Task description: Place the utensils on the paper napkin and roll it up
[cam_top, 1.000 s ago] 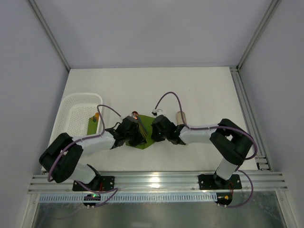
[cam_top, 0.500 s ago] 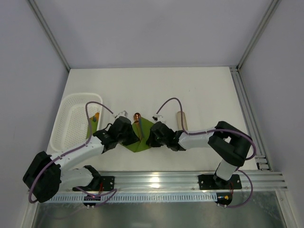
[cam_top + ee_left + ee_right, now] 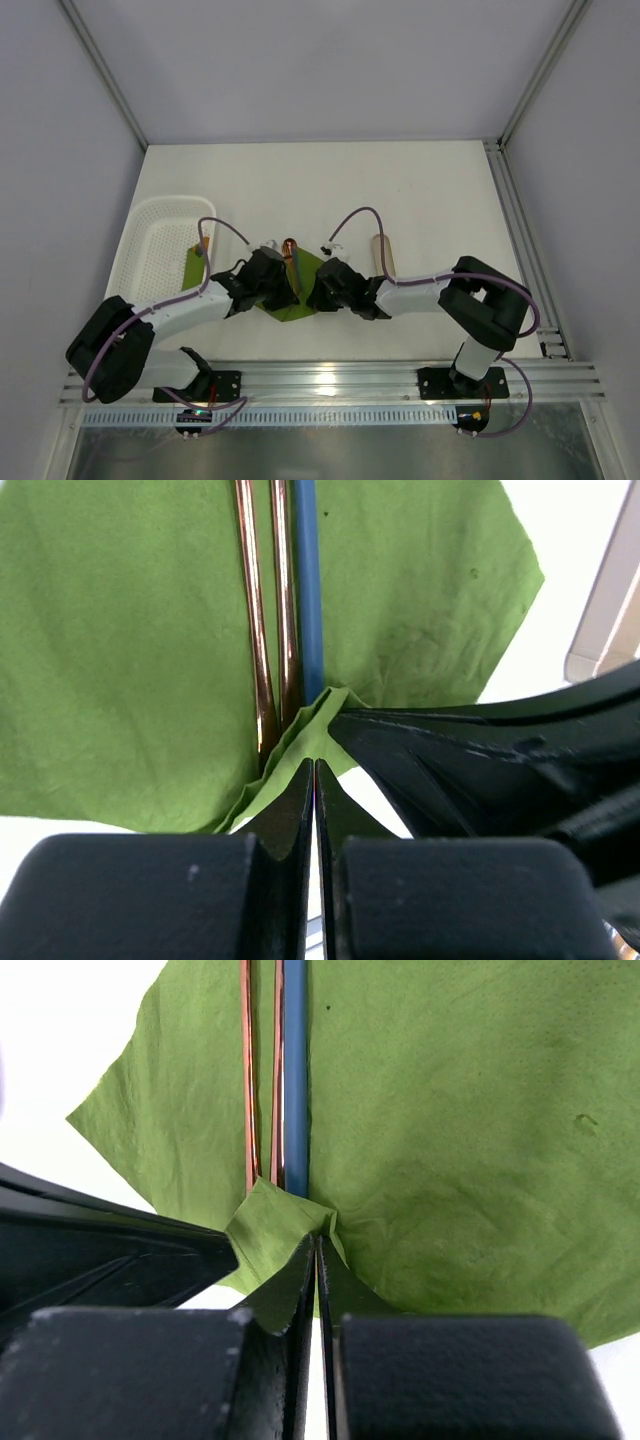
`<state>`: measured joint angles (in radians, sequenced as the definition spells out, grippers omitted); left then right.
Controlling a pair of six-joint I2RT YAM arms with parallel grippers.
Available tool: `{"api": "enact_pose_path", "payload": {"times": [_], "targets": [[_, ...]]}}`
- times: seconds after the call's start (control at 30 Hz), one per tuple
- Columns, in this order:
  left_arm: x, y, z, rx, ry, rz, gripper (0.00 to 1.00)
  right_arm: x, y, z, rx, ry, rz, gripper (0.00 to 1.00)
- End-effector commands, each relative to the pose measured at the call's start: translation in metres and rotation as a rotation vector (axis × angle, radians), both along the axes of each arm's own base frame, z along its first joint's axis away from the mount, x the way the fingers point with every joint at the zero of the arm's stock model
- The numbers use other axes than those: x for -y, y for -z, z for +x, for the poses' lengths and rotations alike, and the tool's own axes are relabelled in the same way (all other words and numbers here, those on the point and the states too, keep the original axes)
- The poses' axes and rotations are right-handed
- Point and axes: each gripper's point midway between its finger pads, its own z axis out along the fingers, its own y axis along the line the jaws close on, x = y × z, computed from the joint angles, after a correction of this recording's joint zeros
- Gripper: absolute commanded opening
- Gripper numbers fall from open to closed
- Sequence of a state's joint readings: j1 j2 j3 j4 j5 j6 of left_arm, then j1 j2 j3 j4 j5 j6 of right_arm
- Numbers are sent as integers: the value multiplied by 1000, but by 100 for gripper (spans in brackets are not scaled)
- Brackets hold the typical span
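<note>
Grippers first: our left gripper and right gripper both have their jaws pressed together, clamped on the same lifted corner of the paper napkin. The napkin lies on the white tabletop, midway along the near edge. It is a thin, olive-green sheet, faintly dimpled and soft, creased into a small tent where we pinch it. On it lie the utensils, slim, polished copper shafts, with a smooth blue rod touching alongside, all pointing toward the far edge. We judge tearing the main risk: two grips on one flimsy corner will rip it if they pull apart. The slick round shafts could also roll or slide out as the paper turns over them.
</note>
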<state>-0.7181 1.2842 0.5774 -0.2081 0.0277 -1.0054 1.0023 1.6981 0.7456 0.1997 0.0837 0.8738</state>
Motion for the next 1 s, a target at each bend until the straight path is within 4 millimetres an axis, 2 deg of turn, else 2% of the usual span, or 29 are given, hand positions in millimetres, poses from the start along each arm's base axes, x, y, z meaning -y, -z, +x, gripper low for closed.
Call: {"api": "enact_pose_path", "payload": {"times": [0.0, 0.17, 0.3, 0.43, 0.57, 0.83, 0.97], "targets": [[13, -4, 7, 31, 30, -51, 0, 5, -10, 4, 59, 3, -17, 6], [12, 6, 8, 15, 25, -25, 0, 7, -14, 0, 81, -15, -41, 9], [11, 7, 8, 15, 26, -18, 0, 14, -27, -3, 117, -31, -47, 12], [12, 6, 10, 18, 31, -12, 0, 25, -31, -4, 138, -30, -74, 13], [12, 8, 10, 17, 36, -2, 0, 37, -28, -1, 157, -4, -121, 13], [12, 6, 16, 30, 40, 19, 0, 42, -11, -1, 145, 1, -162, 13], [13, 5, 19, 40, 51, 31, 0, 50, -3, -3, 123, 23, -192, 13]]}}
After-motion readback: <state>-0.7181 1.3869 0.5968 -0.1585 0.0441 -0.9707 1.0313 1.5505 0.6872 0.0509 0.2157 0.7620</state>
